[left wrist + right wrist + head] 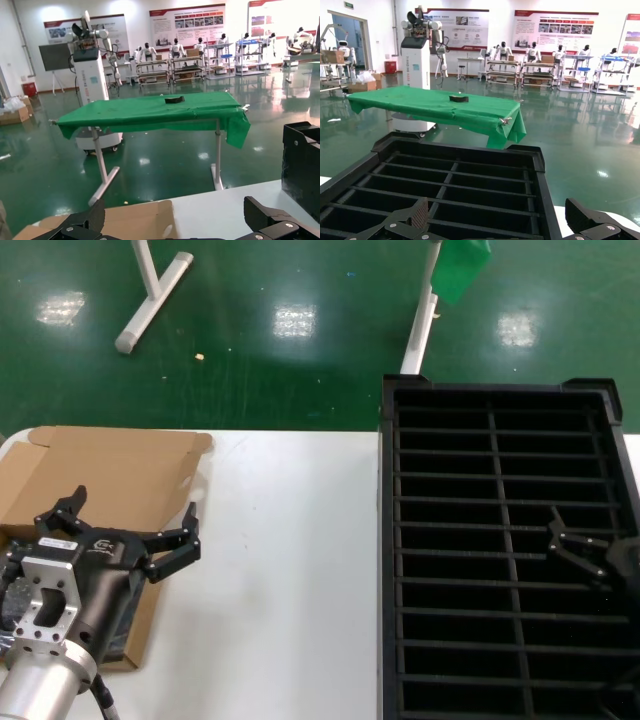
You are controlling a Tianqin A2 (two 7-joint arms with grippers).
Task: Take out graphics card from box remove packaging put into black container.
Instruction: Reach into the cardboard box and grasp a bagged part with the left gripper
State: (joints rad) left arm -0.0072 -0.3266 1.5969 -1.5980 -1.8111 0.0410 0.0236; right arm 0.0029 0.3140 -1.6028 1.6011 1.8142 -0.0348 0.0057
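The left gripper (128,530) hangs with its 2 fingers spread wide and nothing between them, over the near-left part of the white table (280,570), just above the right side of the cardboard box (100,475). The box sits at the table's left edge with its flaps folded out flat toward the far side. Below the gripper body, in the near corner of the box, a dark shape shows that may be the bagged graphics card, but the arm hides most of it, so neither the card nor its plastic bag can be made out for certain.

The right gripper (585,550) hovers low over the right half of the black crate (388,540), which fills the table's right side; its fingers also stand apart and empty, and every slot in view holds nothing.

By my reading this is the first step: reaching into the box. The next move calls for lowering the left gripper into the opening and closing on the bagged card without catching a flap.
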